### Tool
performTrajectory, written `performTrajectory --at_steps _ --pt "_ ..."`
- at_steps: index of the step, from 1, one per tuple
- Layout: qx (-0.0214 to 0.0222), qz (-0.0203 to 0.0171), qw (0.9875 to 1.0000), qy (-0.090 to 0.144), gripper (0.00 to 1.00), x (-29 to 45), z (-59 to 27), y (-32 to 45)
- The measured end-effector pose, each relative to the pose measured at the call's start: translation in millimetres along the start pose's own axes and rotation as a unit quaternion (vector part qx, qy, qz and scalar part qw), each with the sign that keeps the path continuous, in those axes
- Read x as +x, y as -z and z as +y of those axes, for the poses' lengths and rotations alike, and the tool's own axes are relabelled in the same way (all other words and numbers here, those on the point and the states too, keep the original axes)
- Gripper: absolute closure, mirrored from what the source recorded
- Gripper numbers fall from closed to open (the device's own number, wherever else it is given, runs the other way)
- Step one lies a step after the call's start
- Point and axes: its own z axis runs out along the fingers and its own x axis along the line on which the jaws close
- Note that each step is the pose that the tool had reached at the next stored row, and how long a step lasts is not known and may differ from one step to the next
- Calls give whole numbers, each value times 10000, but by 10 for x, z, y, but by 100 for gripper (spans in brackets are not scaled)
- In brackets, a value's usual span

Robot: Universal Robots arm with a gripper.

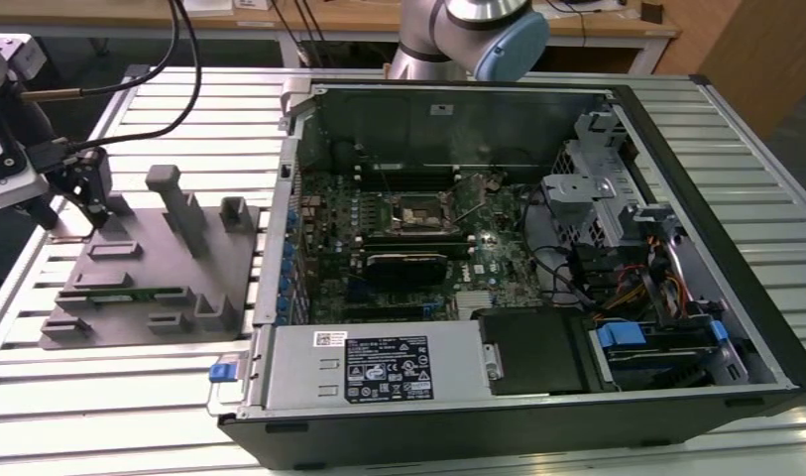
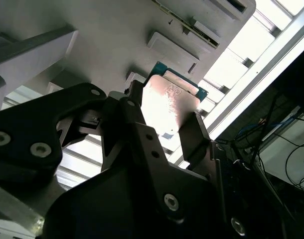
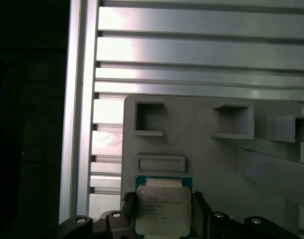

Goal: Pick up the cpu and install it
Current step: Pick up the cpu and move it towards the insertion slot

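Mid pick-up, apparently, the black gripper [image 3: 162, 199] pinched the small silvery square cpu [image 3: 163, 213] at the grey slotted plastic block [image 3: 207, 159], needing a firm, level hold.

The exterior view looks down from high and well back, taking in the gripper [image 1: 96, 213], the grey block [image 1: 152, 268] below it and the open computer case [image 1: 509, 248] beside. Both wrist views sit close behind the gripper, one facing straight down and the other obliquely. Both share the cpu [image 3: 163, 211] [image 2: 167, 104] and the block.
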Motion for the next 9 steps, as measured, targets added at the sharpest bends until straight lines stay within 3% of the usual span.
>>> performTrajectory --at_steps 9 --pt "0 0 10000 0 46 0 2 59"
